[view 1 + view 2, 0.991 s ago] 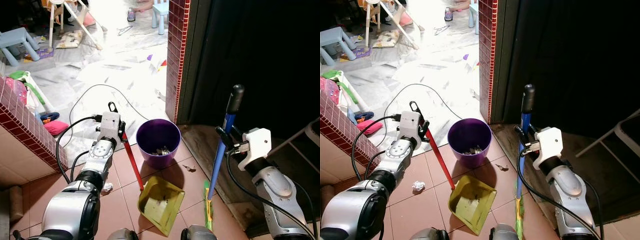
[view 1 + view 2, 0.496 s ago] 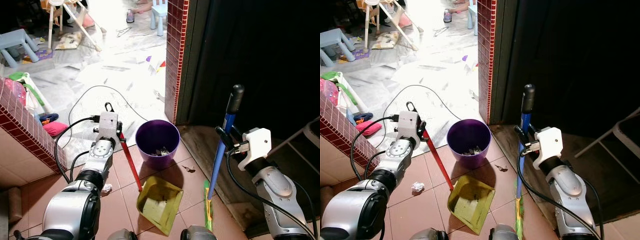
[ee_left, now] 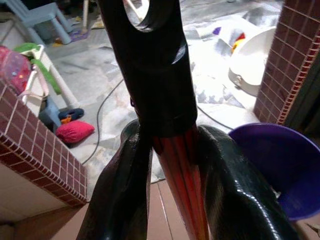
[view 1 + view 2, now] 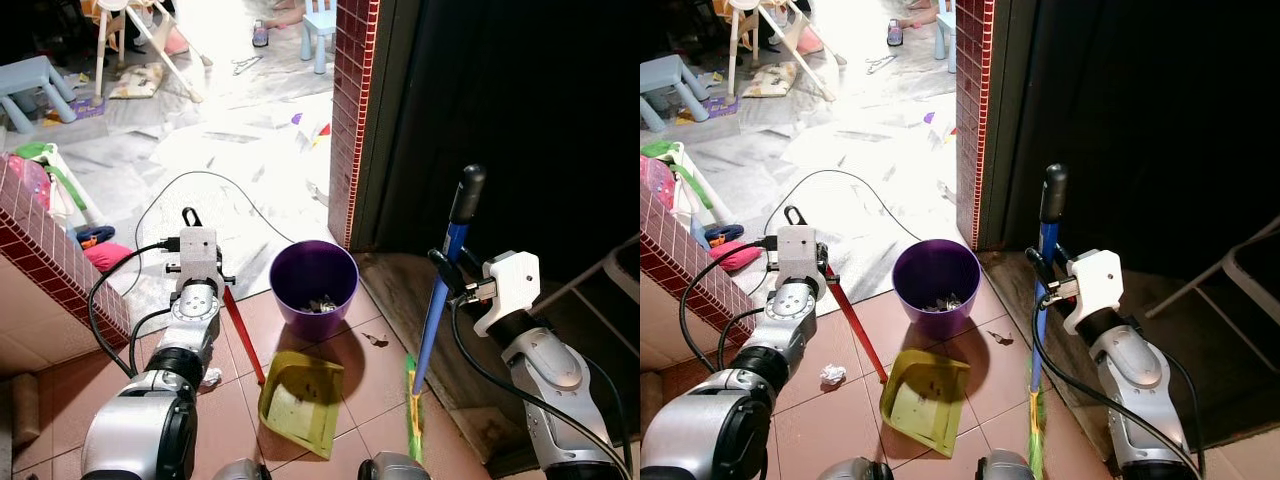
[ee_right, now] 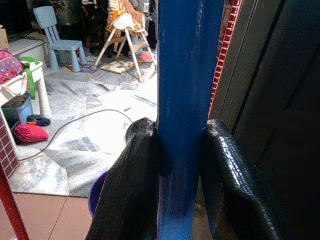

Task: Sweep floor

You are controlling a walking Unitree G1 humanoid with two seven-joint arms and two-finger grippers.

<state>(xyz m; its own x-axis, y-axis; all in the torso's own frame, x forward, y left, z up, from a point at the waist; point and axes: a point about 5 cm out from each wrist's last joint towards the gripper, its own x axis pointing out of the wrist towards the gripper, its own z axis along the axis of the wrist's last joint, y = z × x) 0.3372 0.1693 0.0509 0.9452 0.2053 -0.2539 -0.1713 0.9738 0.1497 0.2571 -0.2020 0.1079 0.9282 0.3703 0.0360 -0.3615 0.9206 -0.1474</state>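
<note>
Between the left jaws (image 3: 170, 165) runs the red handle (image 4: 243, 336) of the dustpan (image 4: 298, 394), clamped just under its black hanging end; both black fingers (image 3: 122, 185) press its sides. Below those jaws the handle slants down to the yellow-green pan lying flat on the terracotta tile floor (image 4: 340, 440). Just beyond the pan stands a purple bin (image 4: 314, 284) with scraps inside, and a crumpled bit of paper (image 4: 831, 374) lies on the tiles under the left arm. Right jaws (image 5: 182, 165) are closed on the blue broom handle (image 4: 440, 300), well below its black top grip; the broom (image 4: 413, 400) stands nearly upright, its green bristles resting on the floor beside the pan. Past both jaws, a red brick pillar (image 4: 352, 100) edges a bright marble floor crossed by a black cable (image 4: 200, 180)
</note>
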